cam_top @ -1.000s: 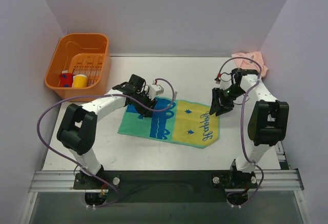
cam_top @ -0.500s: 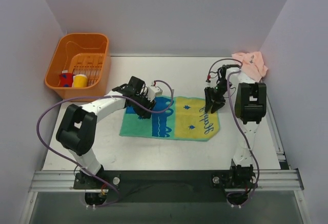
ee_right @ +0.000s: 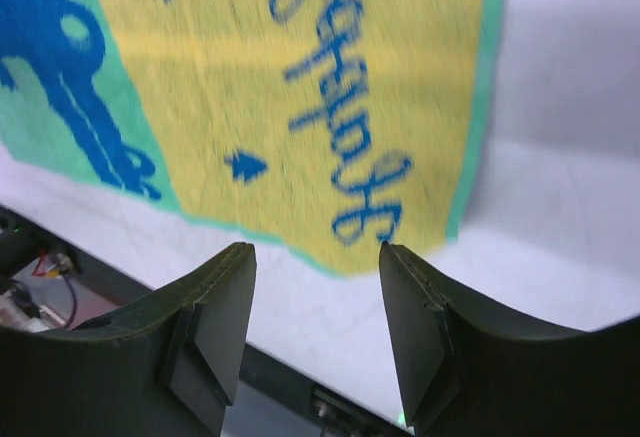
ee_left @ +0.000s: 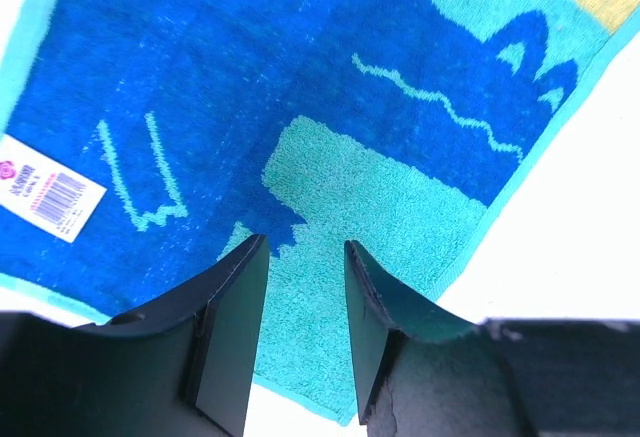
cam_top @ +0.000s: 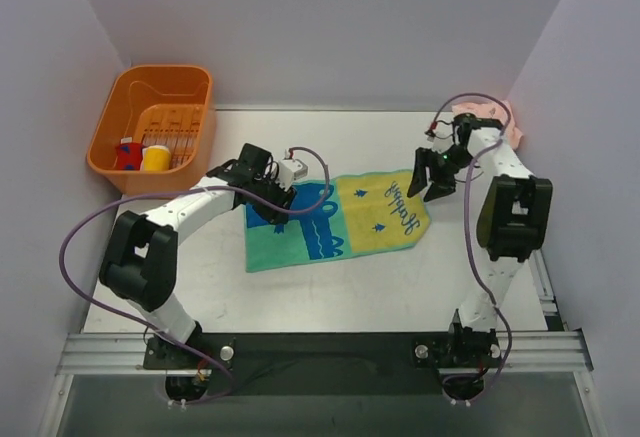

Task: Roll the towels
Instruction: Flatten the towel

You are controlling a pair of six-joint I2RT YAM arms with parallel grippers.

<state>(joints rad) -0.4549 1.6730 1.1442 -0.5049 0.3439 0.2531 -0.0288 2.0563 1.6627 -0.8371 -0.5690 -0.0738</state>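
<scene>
Blue-yellow towel (cam_top: pixel 340 222) spread flat beneath left hand (ee_left: pixel 300 257).

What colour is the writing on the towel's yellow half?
Blue writing, clearest in the right wrist view.

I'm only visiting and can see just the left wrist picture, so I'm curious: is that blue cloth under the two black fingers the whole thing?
Observer: No. Seen from above, the towel is half blue-green and half yellow with blue writing.
Visitor: Is there a second arm?
Observer: Yes. The right gripper hangs open over the towel's yellow end.
Visitor: Any other cloths?
Observer: A crumpled pink towel lies at the far right corner of the table.
</scene>
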